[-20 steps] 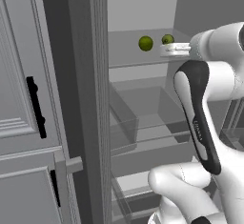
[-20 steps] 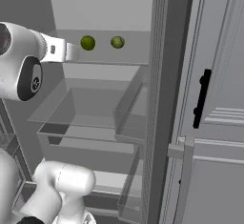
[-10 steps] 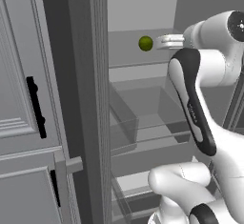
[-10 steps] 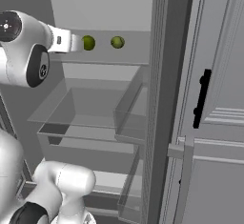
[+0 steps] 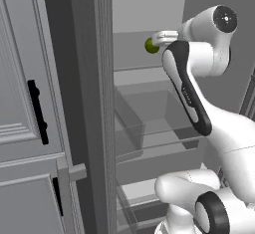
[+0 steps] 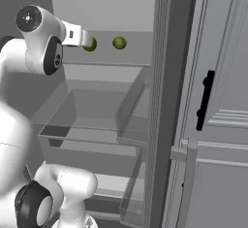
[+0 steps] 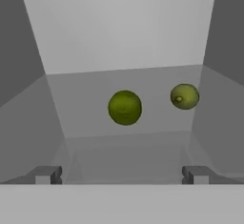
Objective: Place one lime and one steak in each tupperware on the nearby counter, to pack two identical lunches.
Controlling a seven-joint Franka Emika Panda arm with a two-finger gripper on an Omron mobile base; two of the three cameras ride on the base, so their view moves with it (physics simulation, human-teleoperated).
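So the arm is reaching into the open fridge, going for the limes on the upper shelf (image 6: 126, 57). In the hand view the tool (image 7: 122, 174) is spread wide with nothing in it, fingertips (image 7: 46, 174) well apart at the bottom of the shot. The near lime (image 7: 125, 107) sits almost dead centre between them, a bit further in on the shelf. The second lime (image 7: 184, 96) is off to the right of it, apart from the first, not touching.

From the right base view the tool is just short of the near lime (image 6: 90, 44), with the other lime (image 6: 119, 42) beside it toward the door side. The left base view has one lime (image 5: 151, 46) peeking out just past the tool's tip.

My take on doing this well: keep going straight in so the near lime ends up between the fingers, then close around its middle. It's round and glossy, so an off-centre pinch could squirt it away or roll it into the other one. Stay level with the shelf, don't scrape it. No steak or trays visible here.
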